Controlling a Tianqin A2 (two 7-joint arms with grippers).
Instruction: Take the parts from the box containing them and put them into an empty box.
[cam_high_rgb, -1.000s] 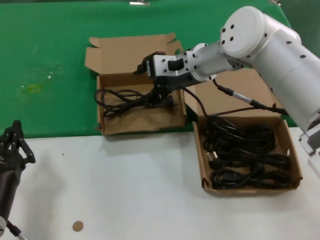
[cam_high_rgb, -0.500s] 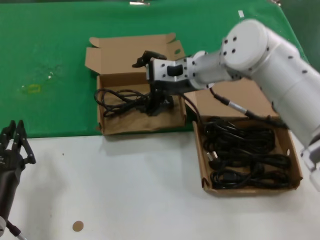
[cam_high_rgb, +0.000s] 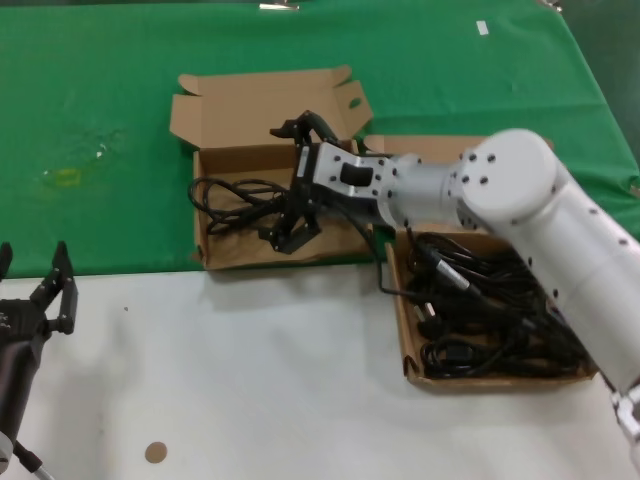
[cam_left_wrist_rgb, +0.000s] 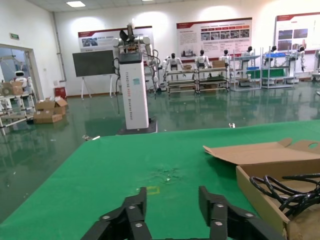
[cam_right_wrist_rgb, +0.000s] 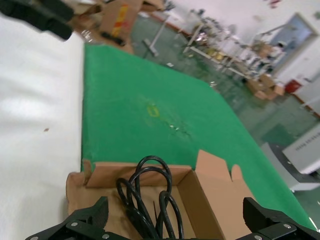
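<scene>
The box with the wavy-edged lid (cam_high_rgb: 280, 256) lies on the green cloth and holds one black power cord (cam_high_rgb: 238, 198). My right gripper (cam_high_rgb: 288, 185) hangs open just above that cord's right end, and its jaws stand wide apart and hold nothing. The right wrist view shows the cord (cam_right_wrist_rgb: 150, 200) lying in the box (cam_right_wrist_rgb: 210, 200) between the fingers. The box containing the parts (cam_high_rgb: 400, 325) sits to the right with several coiled cords (cam_high_rgb: 490, 310), partly under my right arm. My left gripper (cam_high_rgb: 32, 265) is open and empty at the near left, and in its wrist view (cam_left_wrist_rgb: 172, 197) it faces the green cloth.
Green cloth (cam_high_rgb: 100, 100) covers the far half of the table and white tabletop (cam_high_rgb: 250, 380) the near half. The left wrist view shows the wavy-lid box (cam_left_wrist_rgb: 255, 180) and its cord (cam_left_wrist_rgb: 292, 192) off to one side. A small brown disc (cam_high_rgb: 155, 452) lies near the front edge.
My right gripper has opened wide and let go of the cord, which now lies in the wavy-lid box. The right arm has swung lower across the right box. The left gripper's fingers show wider apart.
</scene>
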